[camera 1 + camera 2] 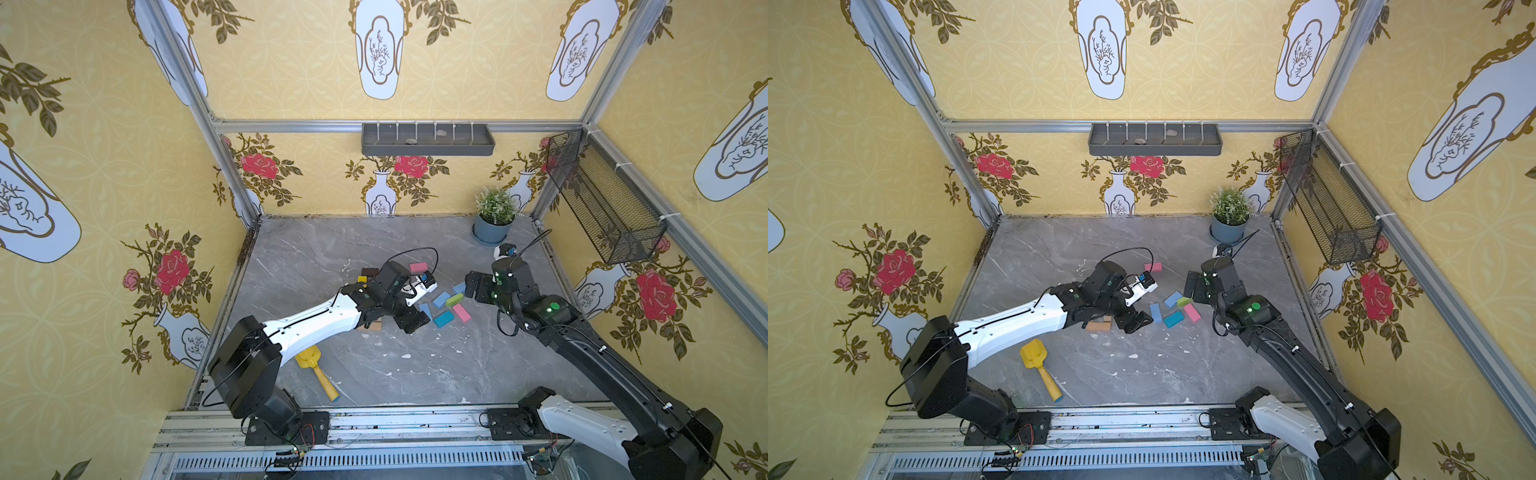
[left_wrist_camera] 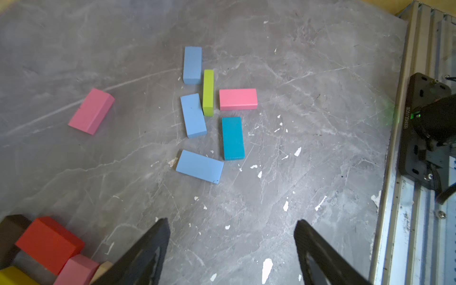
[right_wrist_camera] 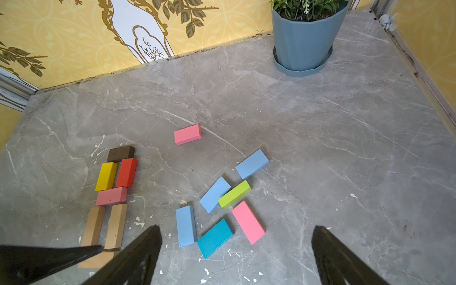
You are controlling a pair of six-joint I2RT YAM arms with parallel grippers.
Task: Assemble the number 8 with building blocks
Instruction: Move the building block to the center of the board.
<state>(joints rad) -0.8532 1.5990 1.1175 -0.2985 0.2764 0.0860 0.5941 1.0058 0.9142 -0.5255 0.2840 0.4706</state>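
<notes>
**Fig.** Bimanual cell, number-8 build. Landmark: green blk [image 3: 235, 193], standing on its narrow edge in the loose pile.

- **Figure:** lies well apart from green blk, on the L-arm side. It consists of dark brown top bar [image 3: 121, 153], yellow upright [image 3: 106, 176] + red upright [image 3: 126, 172], pink crossbar [image 3: 111, 196], tan uprights [image 3: 116, 225] and tan base bar [image 3: 98, 260]. The base bar is partly hidden by an L finger [image 3: 61, 254]. The outline reads as closed, so prob. complete or nearly so.
- **Loose blks:** three light blue blks, teal blk [image 3: 215, 238] and pink blk [image 3: 248, 222] lie just beside or near green blk. Lone pink blk [image 3: 188, 134] lies farther off.
- **L gripper** [image 2: 232, 220]: jaws apart, nothing between them, positioned between the figure & green blk.
- **R gripper** [image 3: 237, 226]: jaws wide apart, empty, on the far side of green blk from the figure.
- **Key relation:** nearest light blue blk [image 2: 199, 167] lies flat, straight ahead of the L jaws, on the figure side of green blk. Its long axis runs approx. along the line joining the two fingers, so a grip across its short width likely needs a wrist turn. L arm is nearer to it than R.
</notes>
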